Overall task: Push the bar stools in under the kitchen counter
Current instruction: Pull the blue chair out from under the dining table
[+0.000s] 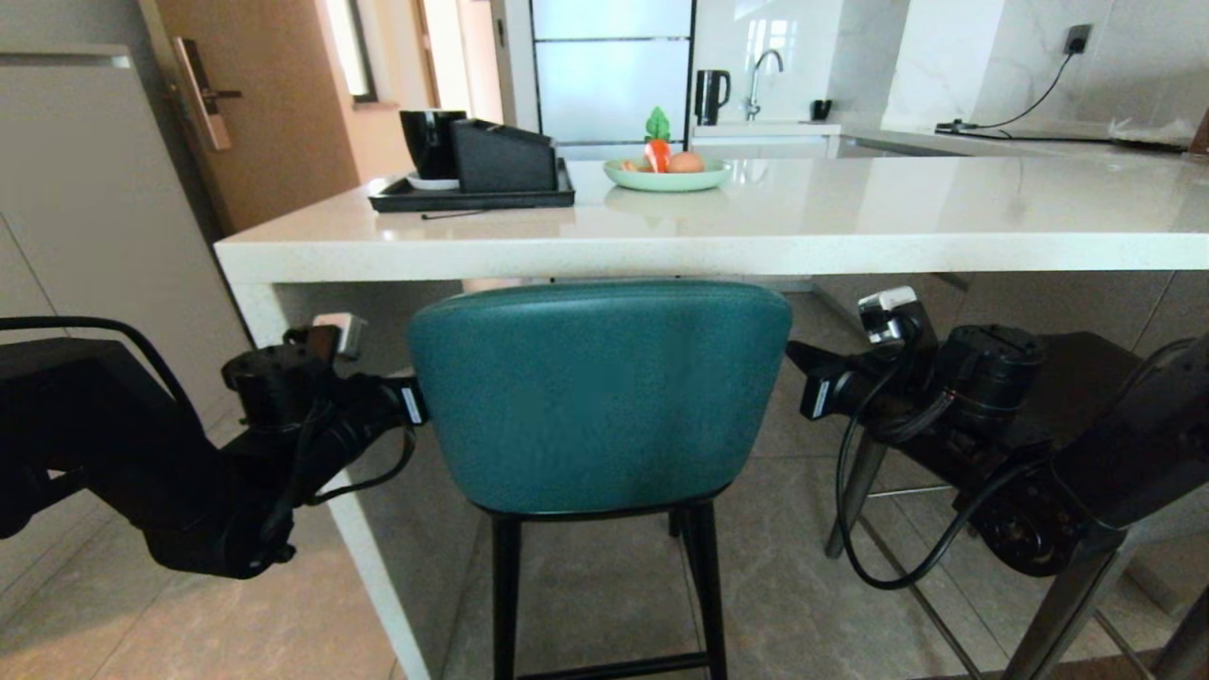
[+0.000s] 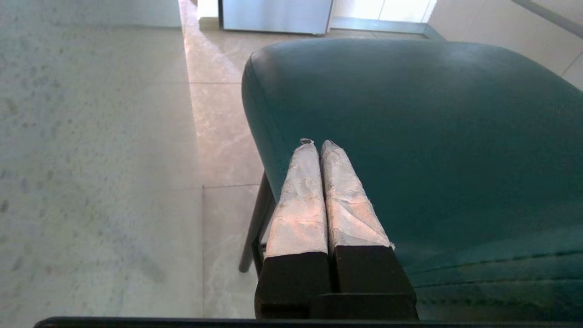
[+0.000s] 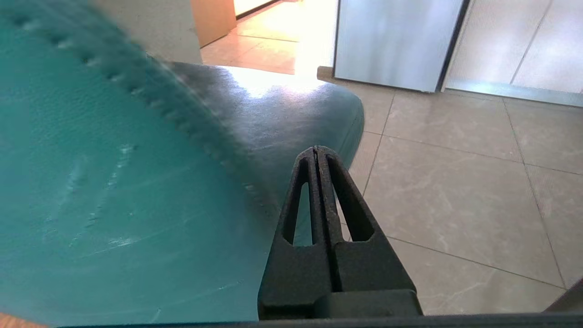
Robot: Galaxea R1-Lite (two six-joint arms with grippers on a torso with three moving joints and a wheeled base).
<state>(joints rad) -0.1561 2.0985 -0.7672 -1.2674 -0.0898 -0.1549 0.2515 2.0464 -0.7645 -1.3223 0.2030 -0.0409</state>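
Note:
The teal bar stool (image 1: 600, 397) stands in front of me, its curved back just below the front edge of the white kitchen counter (image 1: 756, 236). My left gripper (image 2: 317, 143), with white-wrapped fingers, is shut with nothing in it and lies against the left side of the teal stool (image 2: 410, 136). On the stool's (image 3: 114, 182) right side my right gripper (image 3: 316, 149), with black fingers, is also shut with nothing in it. In the head view both arms flank the stool back. A dark stool's metal legs (image 1: 855, 491) show at the right, behind my right arm (image 1: 982, 397).
The counter's thick white side panel (image 1: 378, 567) stands close to the teal stool's left. On the counter are a black tray (image 1: 472, 198) with a mug and a box, and a green plate (image 1: 668, 177) of fruit. Tiled floor (image 3: 455, 182) lies beyond the stool.

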